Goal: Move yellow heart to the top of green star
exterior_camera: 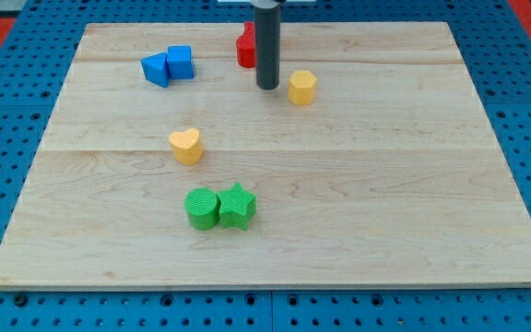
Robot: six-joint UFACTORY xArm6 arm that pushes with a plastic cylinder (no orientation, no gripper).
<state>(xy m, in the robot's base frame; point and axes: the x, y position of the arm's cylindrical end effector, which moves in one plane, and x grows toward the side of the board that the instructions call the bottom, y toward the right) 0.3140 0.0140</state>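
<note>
Near the board's (487, 138) top-left corner sit two blue blocks (168, 65). The yellow heart (185, 145) lies left of centre, above-left of the green star (237, 206). The tip (267, 87), a bare rod with nothing to open or close, should circle left of the heart and nudge it rightward until it sits above the star.

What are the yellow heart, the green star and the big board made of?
The yellow heart looks like matte plastic: even colour, soft dull shine, though painted wood is possible. The green star looks like ridged plastic: fine lines run across its sides, perhaps from printing. The board looks like pale, smooth, unpainted wood: long grain streaks and plank seams show.
</note>
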